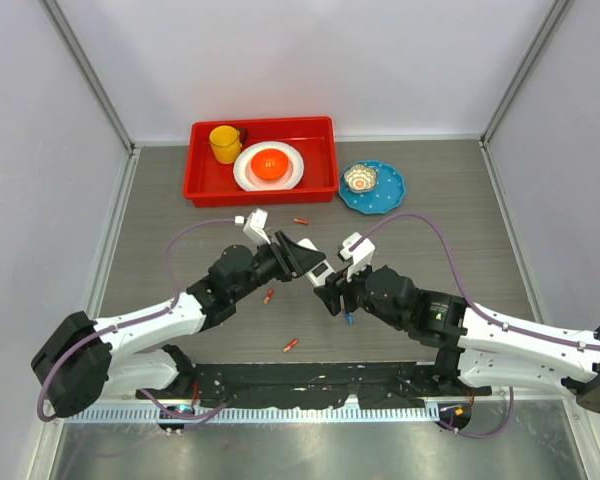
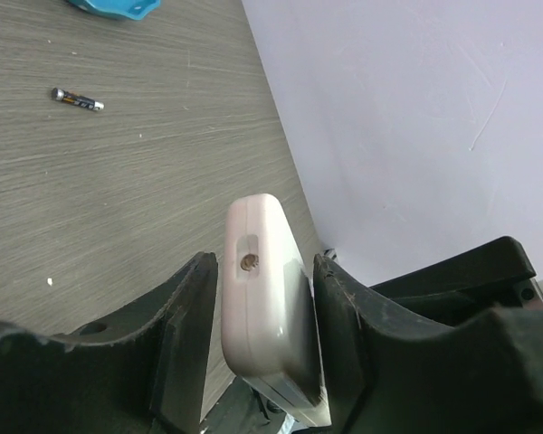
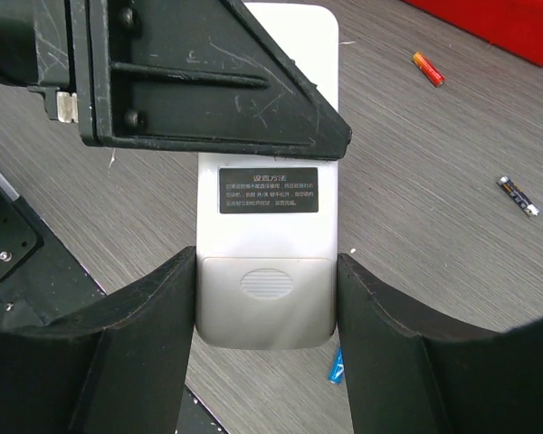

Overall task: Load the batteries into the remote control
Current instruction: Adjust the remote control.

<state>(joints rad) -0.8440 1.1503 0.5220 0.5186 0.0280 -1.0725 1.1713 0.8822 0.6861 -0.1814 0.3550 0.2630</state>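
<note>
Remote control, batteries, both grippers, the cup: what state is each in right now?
remote control: held off the table, back up, battery cover closed.
batteries: lying loose on the table.
left gripper: closing on the remote control.
right gripper: shut on the remote control's cover end.
yellow cup: upright in the red tray.

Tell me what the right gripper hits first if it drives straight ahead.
The right gripper straddles the remote control; straight ahead it would probably meet the left gripper closing across that remote, though depth is unclear.
</note>
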